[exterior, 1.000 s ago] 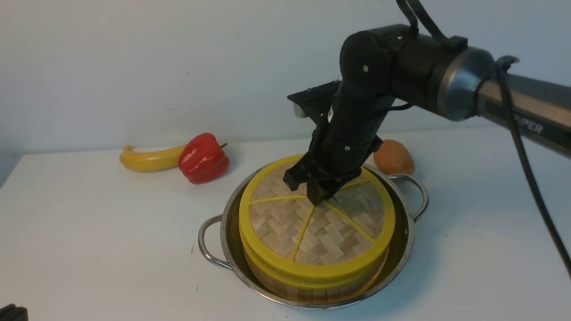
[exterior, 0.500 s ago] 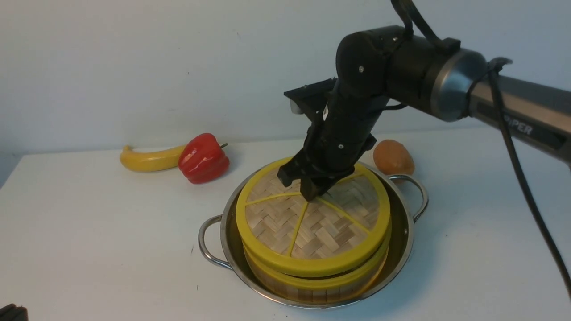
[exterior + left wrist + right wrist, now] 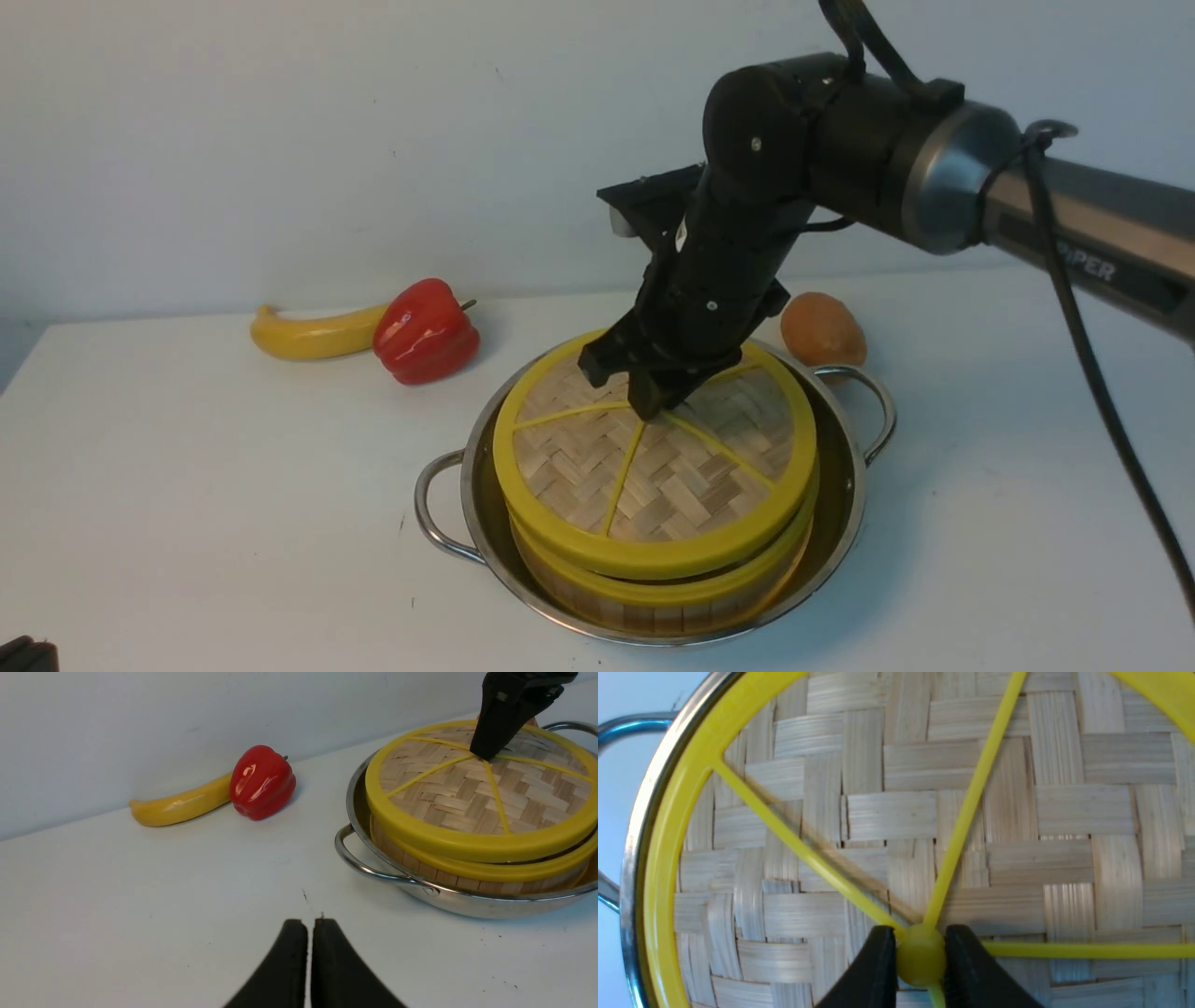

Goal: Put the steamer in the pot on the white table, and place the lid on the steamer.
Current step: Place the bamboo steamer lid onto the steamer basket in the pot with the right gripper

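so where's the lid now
Front view, centre-right: the lid sits on the steamer in the pot, its knob gripped by the right end effector.

The flat round woven-bamboo lid point(image 3: 653, 476) is pale tan, its strips crossing in a herringbone basket weave, framed by a bright yellow rim, with thin yellow spokes meeting a small yellow centre knob point(image 3: 920, 959). The round bamboo steamer point(image 3: 653, 609) under it has a yellow rim and light brown upright slats. The wide shallow stainless-steel pot point(image 3: 837, 504) is shiny silver with mirror-like reflections, as are its wire handles. The plain matte white table point(image 3: 187, 513) carries a few tiny dark specks. The right gripper point(image 3: 652, 403) and left gripper point(image 3: 308, 926) are black. The glossy bell pepper point(image 3: 425, 331) is red, the curved banana point(image 3: 313, 336) yellow, and the rounded fruit point(image 3: 822, 329) orange-brown.
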